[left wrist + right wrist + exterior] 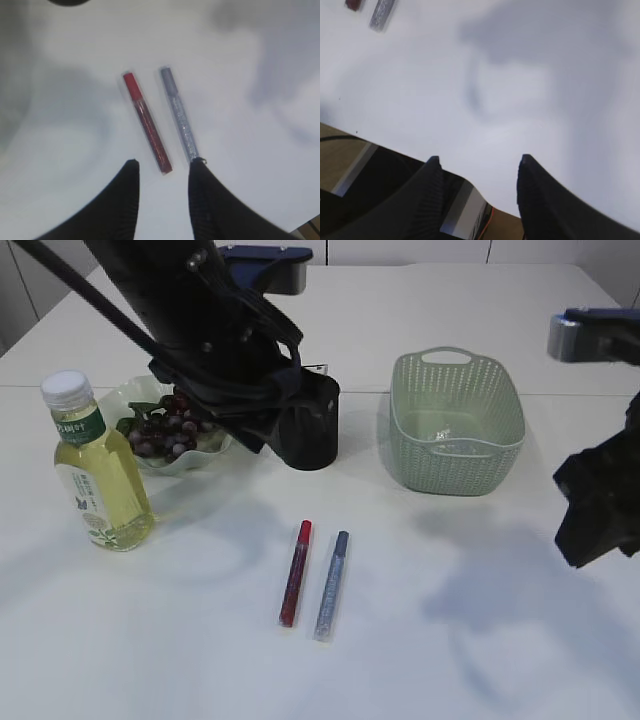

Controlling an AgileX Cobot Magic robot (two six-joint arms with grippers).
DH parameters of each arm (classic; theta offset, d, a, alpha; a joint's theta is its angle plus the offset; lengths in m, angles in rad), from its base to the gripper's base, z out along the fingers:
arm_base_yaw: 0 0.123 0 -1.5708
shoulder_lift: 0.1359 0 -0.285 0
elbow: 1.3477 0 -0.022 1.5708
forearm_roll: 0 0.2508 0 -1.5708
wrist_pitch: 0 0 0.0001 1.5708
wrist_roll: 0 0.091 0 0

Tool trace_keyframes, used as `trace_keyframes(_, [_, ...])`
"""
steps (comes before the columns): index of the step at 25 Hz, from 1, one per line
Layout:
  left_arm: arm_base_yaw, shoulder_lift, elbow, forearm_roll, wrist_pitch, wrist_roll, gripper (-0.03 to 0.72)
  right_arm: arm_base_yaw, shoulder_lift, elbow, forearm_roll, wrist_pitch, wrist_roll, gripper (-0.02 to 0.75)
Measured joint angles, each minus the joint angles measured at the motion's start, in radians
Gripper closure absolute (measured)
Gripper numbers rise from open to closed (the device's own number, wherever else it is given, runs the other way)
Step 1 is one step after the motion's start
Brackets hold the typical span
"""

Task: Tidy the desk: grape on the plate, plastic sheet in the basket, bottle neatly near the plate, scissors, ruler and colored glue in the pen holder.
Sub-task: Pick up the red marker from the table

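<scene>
Two glue pens are lying nearest the camera on the white table [480,640], side by side and apart: the red glue pen [295,572] to the left of the silver glitter glue pen [331,584], both in front of the black pen holder [310,425].

Taking the pen holder as landmark, the green basket [457,423] is sitting to its right, holding nothing visible. The bottle [92,468] of yellow liquid is standing upright to its front left. The plate [150,430] is lying just left of it, carrying the grapes [168,430].

The left claw [162,167] is hanging released, nothing between its fingers; in the left wrist view the red pen's end is pointing into the gap and the silver pen's end is meeting the right finger's tip. The right claw [477,160] is hovering open over bare table, with both pens far off at its view's top left corner.
</scene>
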State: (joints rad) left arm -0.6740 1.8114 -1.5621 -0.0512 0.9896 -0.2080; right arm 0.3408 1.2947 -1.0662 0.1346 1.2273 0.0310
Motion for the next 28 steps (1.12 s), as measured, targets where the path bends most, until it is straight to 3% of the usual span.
trace_keyframes(8, [0.000, 0.062, 0.000, -0.017, 0.053, -0.013, 0.440, -0.167, 0.000, -0.068, -0.112, 0.006, -0.003, 0.352])
trace_keyframes(17, [0.000, 0.083, 0.000, -0.035, 0.073, -0.015, 0.440, -0.216, 0.113, -0.103, -0.237, 0.008, 0.022, 0.352])
trace_keyframes(24, [0.000, 0.083, 0.000, -0.040, 0.076, -0.015, 0.440, -0.288, 0.306, -0.251, -0.056, 0.008, -0.069, 0.352])
trace_keyframes(28, [0.000, 0.083, 0.000, -0.042, 0.076, -0.015, 0.440, -0.388, 0.389, -0.326, 0.070, 0.006, -0.109, 0.352])
